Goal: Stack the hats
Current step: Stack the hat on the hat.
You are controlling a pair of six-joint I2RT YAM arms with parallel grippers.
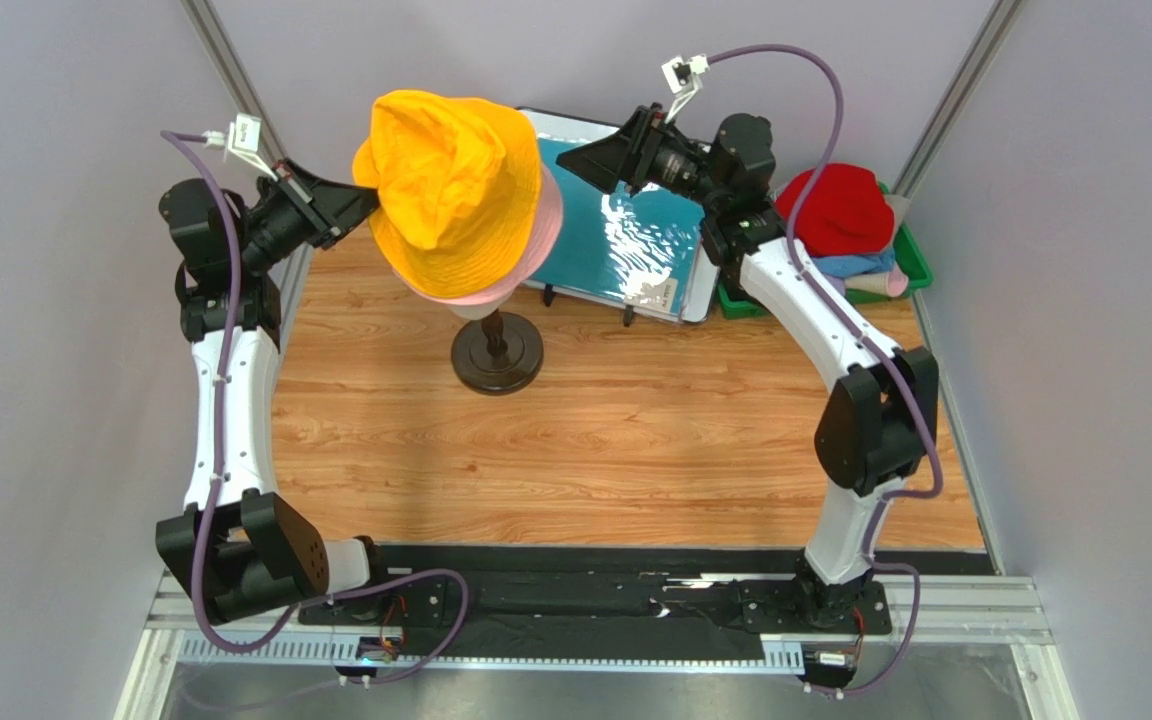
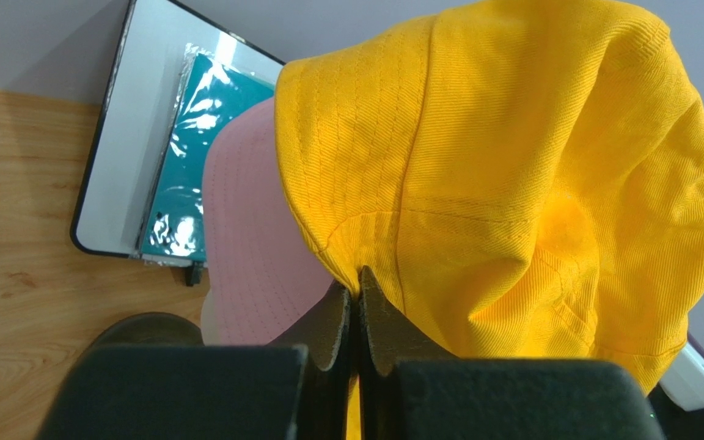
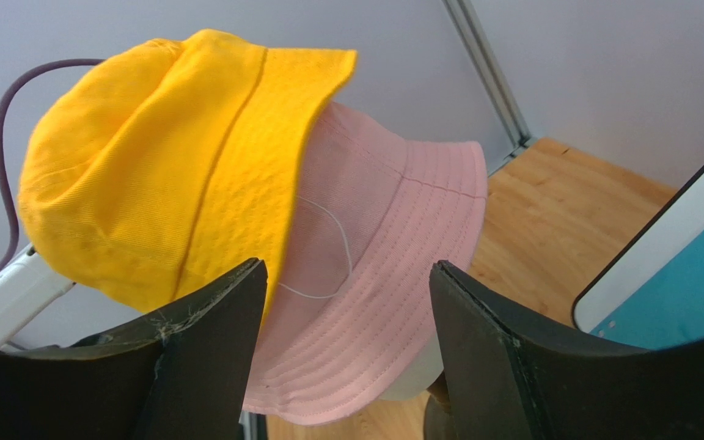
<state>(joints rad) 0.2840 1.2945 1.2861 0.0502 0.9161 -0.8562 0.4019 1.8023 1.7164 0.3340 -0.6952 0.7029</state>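
Two hats sit one over the other on a stand point(image 1: 497, 356) with a dark round base, at the far left of the wooden table point(image 1: 612, 435). The yellow hat point(image 1: 455, 188) is on top. It is thick ribbed cotton with rows of stitching round the brim, and its crown is creased and slumped. Under it is the pink hat point(image 3: 374, 275), made of a thinner, smoother weave. Its stitched brim flares out below the yellow one on the right side.

The left gripper point(image 2: 357, 275) has its two dark fingers pressed together, pinching the edge of the yellow hat's brim. The right gripper point(image 3: 346, 268) is spread wide, with its two wedge-shaped fingers apart and nothing between them. It is just beside the pink brim.

Behind the stand lies one flat teal sheet point(image 1: 627, 225), glossy, in a white frame with rounded corners.

At the far right is one green bin point(image 1: 916, 270). It holds a rounded red hat point(image 1: 838, 210) on top of a blue hat point(image 1: 853, 266). A pale piece of cloth shows below them, but I cannot tell what it is.
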